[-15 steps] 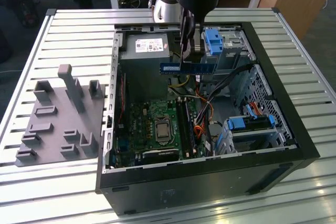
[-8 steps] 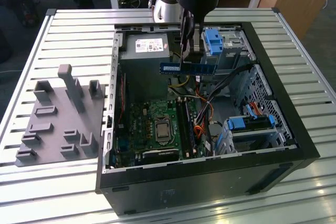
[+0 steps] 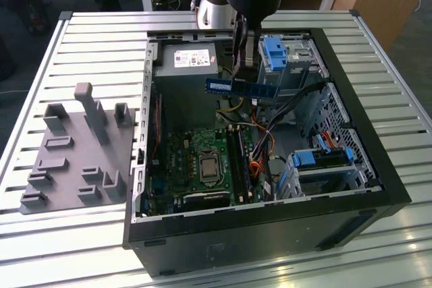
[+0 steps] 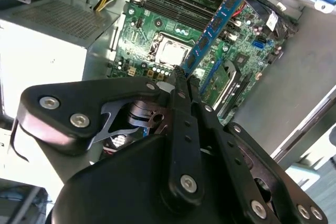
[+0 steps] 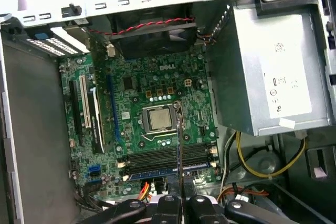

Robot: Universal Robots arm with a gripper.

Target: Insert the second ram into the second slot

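Fingers (image 4: 182, 103) around second ram (image 4: 215, 24), above motherboard (image 4: 157, 24).

ribbed metal table (image 3: 88, 38), open black computer case (image 3: 270, 234) at 3 o'clock, grey moulded fixture plate (image 3: 74, 156) at 9 o'clock

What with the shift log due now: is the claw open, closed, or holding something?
Claw: closed on the second ram, held above the motherboard, not yet seated.
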